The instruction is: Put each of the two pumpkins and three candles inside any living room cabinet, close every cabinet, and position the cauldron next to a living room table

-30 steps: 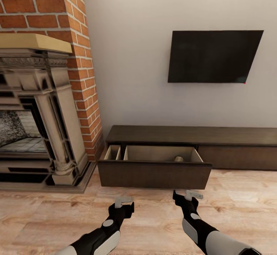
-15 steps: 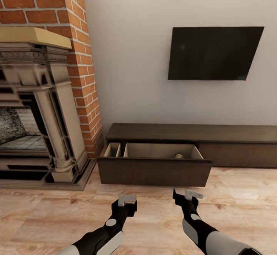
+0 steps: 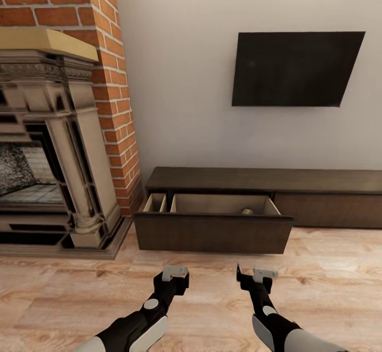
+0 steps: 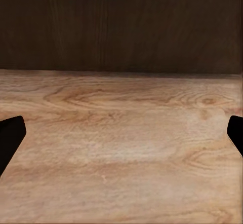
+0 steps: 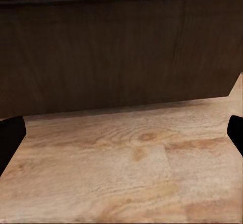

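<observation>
Head view showing the cabinet against the wall, its drawer standing pulled out, with a beige candle peeking above the front at the inside right. Left gripper and right gripper hovering low over the wood floor, both spread wide and holding nothing. Wrist views adding fingertips at the edges and the dark drawer front close ahead. Compared with a second ago: whole scene sitting slightly higher, camera shifting.
</observation>
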Controlling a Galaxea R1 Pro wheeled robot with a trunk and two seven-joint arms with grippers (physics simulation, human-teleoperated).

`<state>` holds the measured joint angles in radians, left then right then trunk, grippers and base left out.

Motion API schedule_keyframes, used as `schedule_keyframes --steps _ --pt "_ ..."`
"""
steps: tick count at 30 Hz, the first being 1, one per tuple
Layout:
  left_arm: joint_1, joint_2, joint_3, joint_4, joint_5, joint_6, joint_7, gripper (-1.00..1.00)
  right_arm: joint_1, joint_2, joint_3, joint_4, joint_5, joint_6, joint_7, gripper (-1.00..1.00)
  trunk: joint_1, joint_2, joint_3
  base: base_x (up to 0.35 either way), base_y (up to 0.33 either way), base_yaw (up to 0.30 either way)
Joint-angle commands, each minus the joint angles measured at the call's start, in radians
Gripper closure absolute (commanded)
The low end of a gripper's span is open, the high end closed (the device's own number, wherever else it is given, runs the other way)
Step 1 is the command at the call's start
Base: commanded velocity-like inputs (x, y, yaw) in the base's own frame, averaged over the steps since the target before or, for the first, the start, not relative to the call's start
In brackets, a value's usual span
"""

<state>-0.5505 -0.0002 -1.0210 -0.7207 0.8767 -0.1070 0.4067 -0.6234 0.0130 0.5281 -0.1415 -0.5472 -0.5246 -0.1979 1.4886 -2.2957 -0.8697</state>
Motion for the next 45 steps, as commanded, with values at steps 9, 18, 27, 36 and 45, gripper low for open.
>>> schedule_keyframes --steps 9,18,27,36,45 --pt "-0.002 0.031 -0.008 -0.143 0.011 0.016 0.009 -1.0 -0.001 0.009 0.009 0.023 0.005 -0.028 -0.014 -1.0 0.034 -0.064 -0.029 0.0 0.0 0.0" --pt "-0.002 0.034 -0.006 -0.16 0.01 0.017 0.013 -1.0 -0.001 0.012 0.008 0.026 -0.008 -0.022 -0.017 -1.0 0.069 -0.127 -0.057 0.0 0.0 0.0" --pt "-0.002 0.034 -0.005 -0.155 0.009 0.005 0.019 -1.0 -0.001 0.012 0.006 0.026 -0.008 -0.02 -0.016 -1.0 0.103 -0.19 -0.086 0.0 0.0 0.0" --pt "-0.002 0.045 -0.006 -0.157 0.008 0.0 0.021 -1.0 -0.001 0.012 0.006 0.026 -0.008 -0.02 -0.015 -1.0 0.115 -0.206 -0.119 0.0 0.0 0.0" --pt "-0.002 0.048 -0.006 -0.152 -0.005 -0.002 0.027 -1.0 -0.001 0.012 0.005 0.026 -0.008 -0.021 -0.015 -1.0 0.119 -0.208 -0.154 0.0 0.0 0.0"
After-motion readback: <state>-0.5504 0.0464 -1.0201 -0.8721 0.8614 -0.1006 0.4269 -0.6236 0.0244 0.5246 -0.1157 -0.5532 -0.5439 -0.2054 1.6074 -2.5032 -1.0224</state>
